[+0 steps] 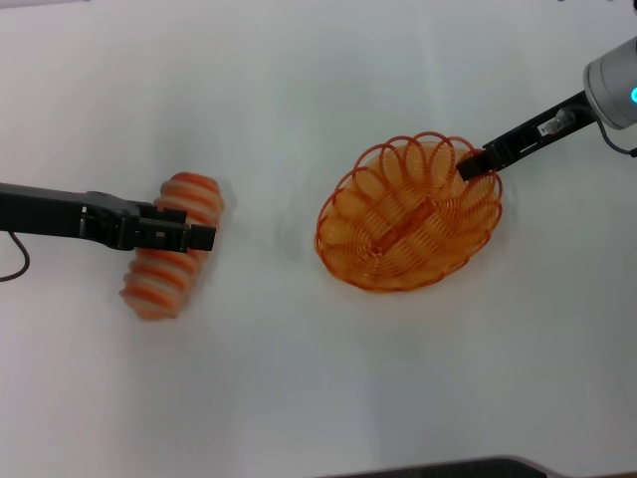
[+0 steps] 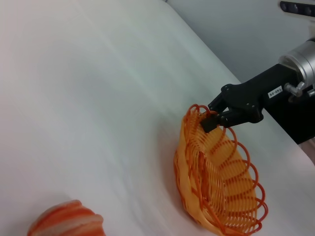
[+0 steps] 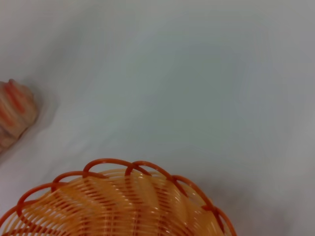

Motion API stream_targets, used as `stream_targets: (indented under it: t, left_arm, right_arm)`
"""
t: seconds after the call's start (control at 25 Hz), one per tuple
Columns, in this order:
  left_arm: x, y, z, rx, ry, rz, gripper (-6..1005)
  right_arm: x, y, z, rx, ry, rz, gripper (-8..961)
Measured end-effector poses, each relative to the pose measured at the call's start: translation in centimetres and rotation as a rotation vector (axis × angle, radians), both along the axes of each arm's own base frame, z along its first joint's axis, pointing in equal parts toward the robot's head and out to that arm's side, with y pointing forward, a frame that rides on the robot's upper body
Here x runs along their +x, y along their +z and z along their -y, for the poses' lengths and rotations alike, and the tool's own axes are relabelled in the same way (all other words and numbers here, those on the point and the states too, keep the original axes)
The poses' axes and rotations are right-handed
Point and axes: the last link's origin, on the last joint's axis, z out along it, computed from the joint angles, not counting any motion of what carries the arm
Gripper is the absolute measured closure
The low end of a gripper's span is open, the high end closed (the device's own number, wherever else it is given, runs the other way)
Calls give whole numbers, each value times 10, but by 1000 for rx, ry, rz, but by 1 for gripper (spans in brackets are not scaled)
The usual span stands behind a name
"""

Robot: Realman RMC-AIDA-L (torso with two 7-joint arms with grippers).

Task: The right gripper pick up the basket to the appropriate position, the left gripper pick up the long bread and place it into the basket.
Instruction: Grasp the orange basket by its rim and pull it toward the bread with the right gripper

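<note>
Long bread: lies on the white bench, well apart from the basket, on the robot's left of it.
Left end effector: sits directly over the loaf's middle; whether its fingers have closed on the loaf I cannot tell.
Basket: rests on the bench, and is empty, with only open weave showing inside.
Right end effector: at the basket's far rim, on the robot's right, fingers pinched on one scalloped loop.
Risk, basket: a hold on one thin loop at the edge could let the basket swing, tilt or slip out when lifted.
Risk, bread: a rounded, ridged loaf may roll or twist if gripped off-centre, then strike the rim instead of dropping inside.
</note>
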Motion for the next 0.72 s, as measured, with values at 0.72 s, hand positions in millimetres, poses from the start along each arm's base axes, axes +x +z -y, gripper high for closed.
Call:
stream_targets:
  t: [0.72]
  left_arm:
    - [4,2,-7,15,-6,-7,213]
  right_arm:
    - [7,35,6,160,-170,-323,856]
